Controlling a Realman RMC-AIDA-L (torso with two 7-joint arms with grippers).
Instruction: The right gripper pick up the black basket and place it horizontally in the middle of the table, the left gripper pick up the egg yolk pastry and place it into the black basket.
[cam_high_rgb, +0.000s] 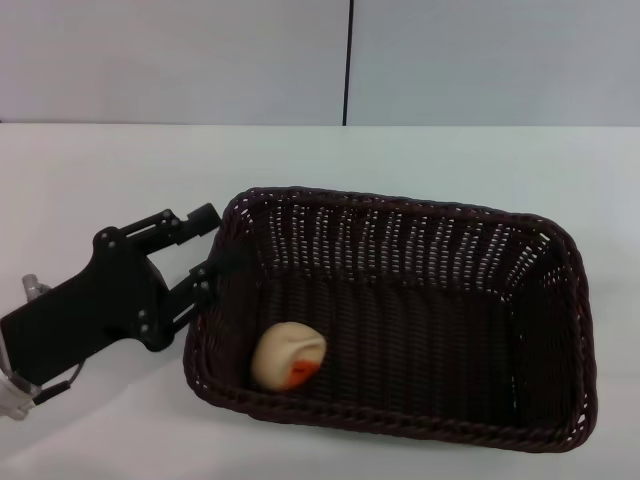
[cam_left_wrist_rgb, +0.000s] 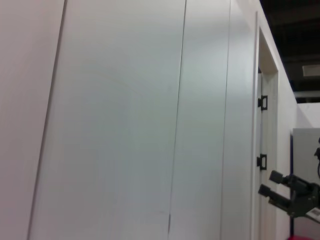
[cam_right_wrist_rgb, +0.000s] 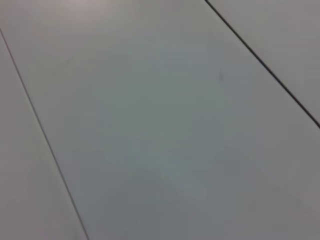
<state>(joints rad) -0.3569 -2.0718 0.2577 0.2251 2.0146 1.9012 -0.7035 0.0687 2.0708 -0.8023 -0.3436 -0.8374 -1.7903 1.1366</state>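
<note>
White worktop (cam_high_rgb: 100, 180) carries the black basket (cam_high_rgb: 420, 410), egg yolk pastry (cam_high_rgb: 288, 356) inside near its left end. Left end effector (cam_high_rgb: 202, 245) hovers just outside that end, prongs parted, empty.

basket (cam_high_rgb: 420, 310): on the table (cam_high_rgb: 90, 180), centre-right
pastry (cam_high_rgb: 288, 357): in basket, near-left corner
left gripper (cam_high_rgb: 205, 245): at basket's left rim

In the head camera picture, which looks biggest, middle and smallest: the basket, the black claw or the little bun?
1. black basket
2. left gripper, though it may be nearer the camera
3. egg yolk pastry
</note>
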